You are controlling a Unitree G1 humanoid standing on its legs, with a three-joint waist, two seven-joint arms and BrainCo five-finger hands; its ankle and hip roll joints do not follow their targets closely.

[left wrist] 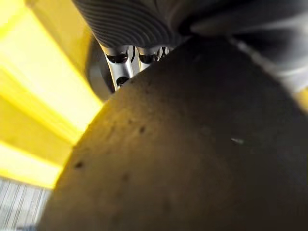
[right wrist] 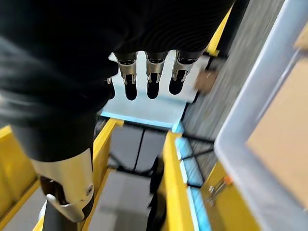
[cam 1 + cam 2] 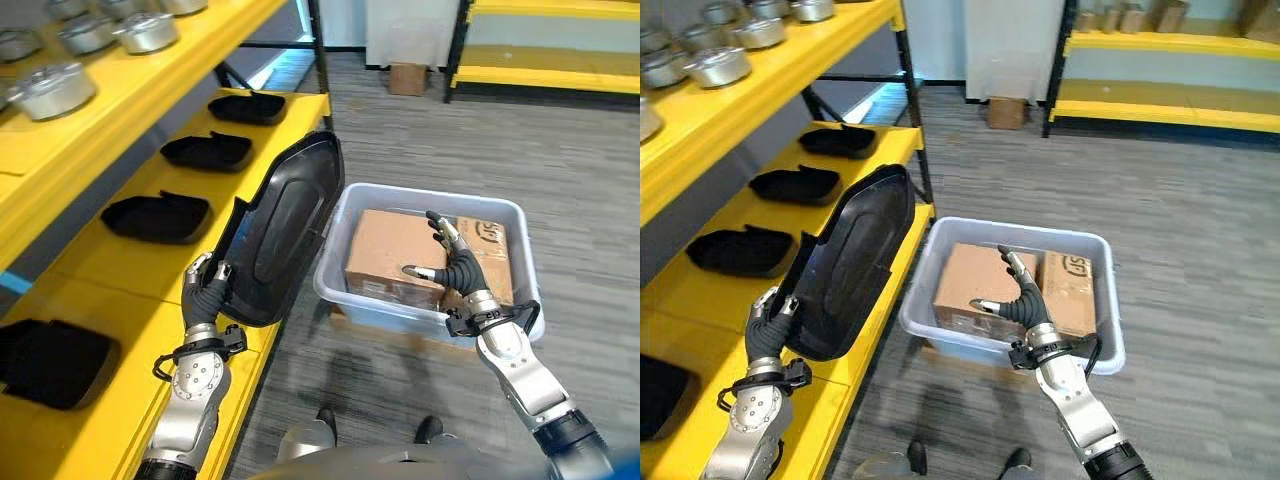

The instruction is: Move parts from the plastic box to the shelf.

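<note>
On the far left, the yellow shelf [image 3: 150, 330] already carries a row of black parts [image 3: 155, 217] lying flat on its middle tier, with round metal parts [image 3: 50, 88] on the tier above. The near stretch between two of the black pieces looks free, and that is probably where the next one belongs.

The left hand [image 3: 205, 290] has its fingers curled round the near lower edge of a large black moulded part [image 3: 280, 235], which stands nearly upright, tilted, above the front lip of the shelf. In the left wrist view its dark surface sits right against the fingers [image 1: 118, 65]. The hold is at one end only, so the long body hangs out past the hand. The main risk I see is the part pivoting in that grip and slipping to the floor, or its far end knocking the neighbouring black piece as it is laid down. Releasing while it overhangs the shelf lip could also let it slide off.

To the right, the plastic box [image 3: 365, 300] sits on the floor holding two cardboard boxes [image 3: 390, 250]. The right hand [image 3: 455, 268] hovers above it, fingers spread and relaxed, holding nothing.
</note>
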